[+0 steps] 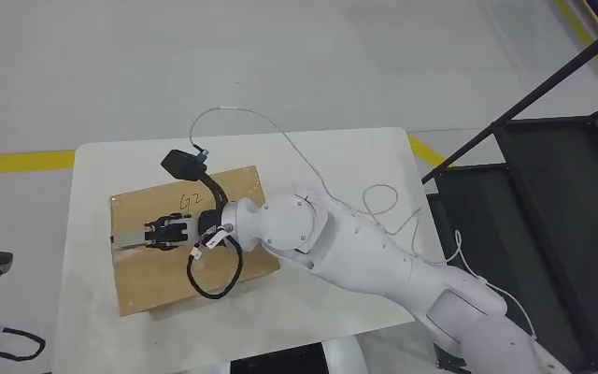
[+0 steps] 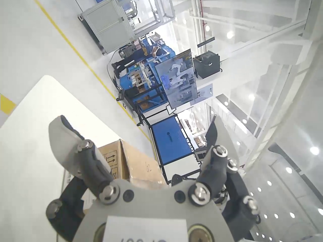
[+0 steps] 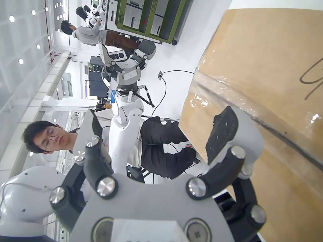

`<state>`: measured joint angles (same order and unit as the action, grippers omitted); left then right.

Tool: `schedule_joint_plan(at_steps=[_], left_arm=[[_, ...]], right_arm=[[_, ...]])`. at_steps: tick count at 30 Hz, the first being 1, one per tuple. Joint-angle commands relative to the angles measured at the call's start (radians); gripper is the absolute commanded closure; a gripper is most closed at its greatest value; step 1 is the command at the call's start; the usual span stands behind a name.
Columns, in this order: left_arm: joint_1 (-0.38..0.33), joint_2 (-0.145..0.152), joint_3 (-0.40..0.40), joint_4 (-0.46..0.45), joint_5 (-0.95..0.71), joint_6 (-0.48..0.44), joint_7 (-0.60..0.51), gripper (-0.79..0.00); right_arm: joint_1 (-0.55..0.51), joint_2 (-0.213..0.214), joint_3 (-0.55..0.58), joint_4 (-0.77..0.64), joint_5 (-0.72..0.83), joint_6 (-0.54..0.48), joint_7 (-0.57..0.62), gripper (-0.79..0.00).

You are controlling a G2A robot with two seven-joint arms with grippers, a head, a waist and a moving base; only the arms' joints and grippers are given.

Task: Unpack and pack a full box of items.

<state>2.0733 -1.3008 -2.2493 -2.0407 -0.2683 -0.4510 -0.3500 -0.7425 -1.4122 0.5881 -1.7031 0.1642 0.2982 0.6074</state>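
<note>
A closed cardboard box (image 1: pixel 177 280) with a clear taped seam and a pen mark on top lies on the left part of the white table (image 1: pixel 327 159). My right gripper (image 1: pixel 148 232) hovers over the box's left end, at the seam. In the right wrist view the box (image 3: pixel 265 59) is close, and the right gripper (image 3: pixel 159 132) is open, one ribbed pad (image 3: pixel 222 132) lying just over the box top by the tape. My left gripper (image 2: pixel 138 132) is open and holds nothing; it points past the box (image 2: pixel 136 162) and a table corner (image 2: pixel 37 117).
A thin white cable (image 1: pixel 280 131) loops across the table's back half. A dark metal rack (image 1: pixel 523 196) stands off the table's right side. The floor beyond the table carries a yellow line (image 1: pixel 33 161).
</note>
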Motion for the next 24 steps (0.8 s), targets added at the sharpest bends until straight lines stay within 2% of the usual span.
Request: schedule_joint_plan(at_steps=[1,8,11,13,18,24], left_arm=[[0.0,0.0,0.0,0.0,0.0,0.0,0.0,-0.785],[-0.018,0.0,-0.001,0.004,0.021,-0.017,0.003,-0.785],[-0.04,-0.003,0.003,-0.007,0.027,0.028,0.053,-0.785],[-0.05,-0.005,0.002,-0.013,0.07,0.014,0.083,-0.785],[-0.044,-0.021,0.024,-0.005,0.171,0.045,0.242,-0.785],[-0.044,-0.021,0.024,-0.005,0.171,0.045,0.242,-0.785]], right_arm=[[0.0,0.0,0.0,0.0,0.0,0.0,0.0,-0.785],[0.0,0.0,0.0,0.0,0.0,0.0,0.0,-0.785],[0.0,0.0,0.0,0.0,0.0,0.0,0.0,-0.785],[0.0,0.0,0.0,0.0,0.0,0.0,0.0,-0.785],[-0.011,-0.002,-0.005,-0.003,-0.003,-0.012,-0.007,-0.785],[0.033,-0.042,-0.057,0.048,0.044,-0.031,0.022,-0.785]])
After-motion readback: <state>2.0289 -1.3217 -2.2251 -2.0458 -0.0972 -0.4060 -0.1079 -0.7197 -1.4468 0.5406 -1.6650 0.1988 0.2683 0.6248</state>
